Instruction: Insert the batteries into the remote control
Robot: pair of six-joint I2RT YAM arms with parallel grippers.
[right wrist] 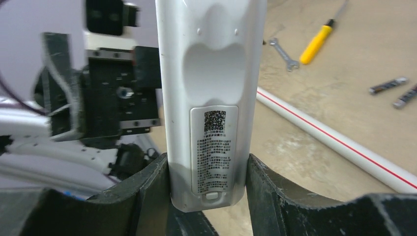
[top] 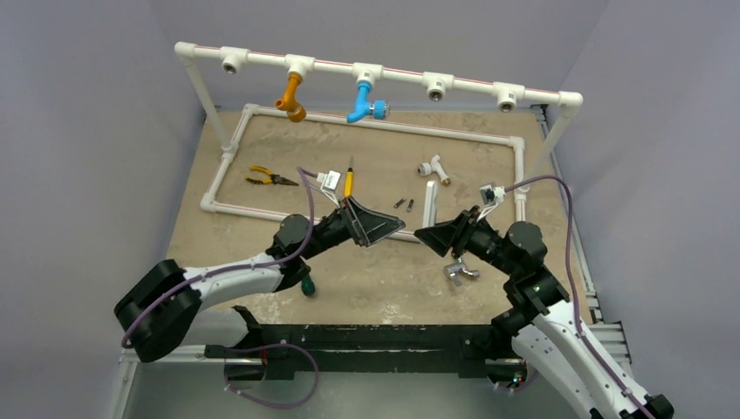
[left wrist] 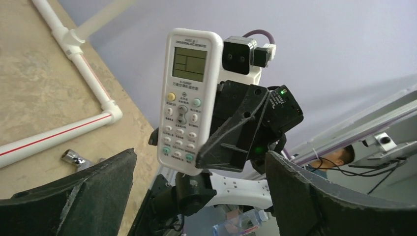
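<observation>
Pinching, with the right hand (right wrist: 209, 172), the bottom end of the remote control (right wrist: 211, 73), upright above the worktop (top: 366, 279). Holding the left hand (left wrist: 201, 182) spread wide, empty, opposite the button side. Back cover seemingly not yet off: best to grip firm and low, leave the latch free, slide squarely. Batteries (right wrist: 388, 85) lying loose on the worktop beyond the white pipe (right wrist: 334, 142).

remote control (left wrist: 189, 98): white (black-printed label (right wrist: 214, 152)) | batteries (right wrist: 388, 85): dark grey | screwdriver (right wrist: 316, 43): yellow
</observation>
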